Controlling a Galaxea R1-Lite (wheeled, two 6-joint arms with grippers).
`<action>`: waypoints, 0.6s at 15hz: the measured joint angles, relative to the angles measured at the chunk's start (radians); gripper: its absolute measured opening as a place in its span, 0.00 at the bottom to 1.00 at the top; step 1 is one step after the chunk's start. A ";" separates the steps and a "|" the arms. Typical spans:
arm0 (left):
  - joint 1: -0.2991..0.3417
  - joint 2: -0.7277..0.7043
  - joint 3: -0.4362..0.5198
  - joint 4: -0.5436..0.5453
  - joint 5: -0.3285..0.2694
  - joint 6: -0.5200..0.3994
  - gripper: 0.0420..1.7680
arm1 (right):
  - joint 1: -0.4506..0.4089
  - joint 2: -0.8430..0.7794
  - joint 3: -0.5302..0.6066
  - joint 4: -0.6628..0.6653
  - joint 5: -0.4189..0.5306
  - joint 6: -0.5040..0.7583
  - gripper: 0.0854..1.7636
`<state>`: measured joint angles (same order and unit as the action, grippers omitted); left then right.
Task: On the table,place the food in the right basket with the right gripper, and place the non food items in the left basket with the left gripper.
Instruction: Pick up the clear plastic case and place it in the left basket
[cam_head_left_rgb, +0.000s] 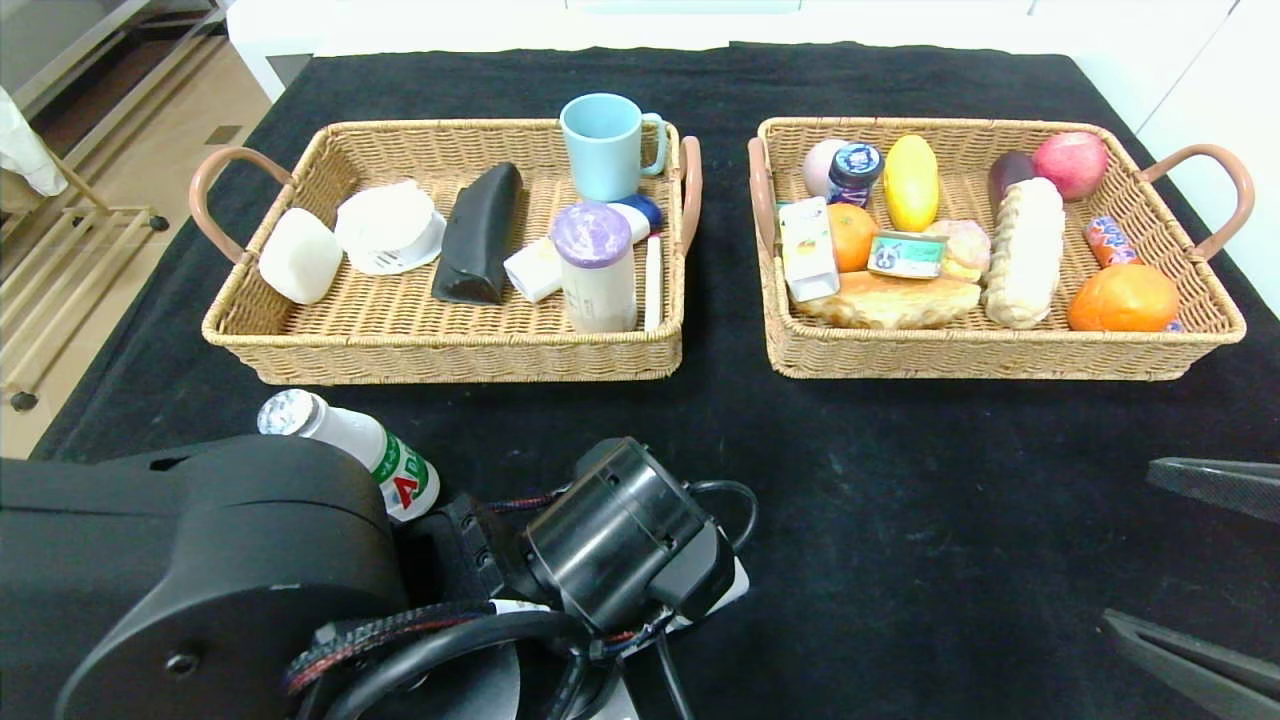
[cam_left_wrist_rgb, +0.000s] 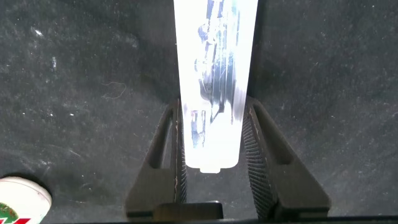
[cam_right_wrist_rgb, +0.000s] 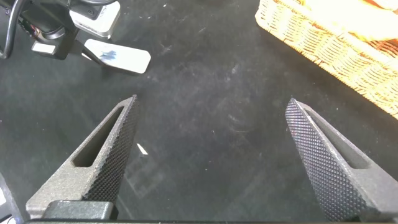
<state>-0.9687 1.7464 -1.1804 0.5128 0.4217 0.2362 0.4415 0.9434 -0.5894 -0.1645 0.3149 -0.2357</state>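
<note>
Fingers of the left tool (cam_left_wrist_rgb: 214, 177) are clamping the clear plastic case (cam_left_wrist_rgb: 214, 81) low on the desk (cam_head_left_rgb: 900, 480), needing a lift to the left basket (cam_head_left_rgb: 450, 350), while the right tool (cam_right_wrist_rgb: 211, 155) is waiting open.

A black, faintly scuffed cloth is seen over the table (cam_head_left_rgb: 900, 480) — tan wicker on both baskets (cam_head_left_rgb: 450, 340). The bottle (cam_head_left_rgb: 360, 450) is marked white with a green-red label, the clear case (cam_left_wrist_rgb: 214, 81) with blue print — the cup (cam_head_left_rgb: 605, 145) pale blue.
</note>
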 joint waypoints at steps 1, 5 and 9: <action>0.000 0.000 0.000 0.000 0.000 0.000 0.33 | 0.000 0.000 0.000 0.000 0.000 0.000 0.97; 0.001 -0.013 0.000 -0.001 -0.002 -0.003 0.33 | 0.003 -0.004 0.001 0.000 0.000 -0.002 0.97; 0.001 -0.042 0.000 -0.040 -0.004 -0.026 0.33 | 0.001 -0.008 -0.001 0.000 -0.001 -0.002 0.97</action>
<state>-0.9674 1.7045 -1.1804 0.4728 0.4179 0.2106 0.4426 0.9355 -0.5902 -0.1640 0.3140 -0.2377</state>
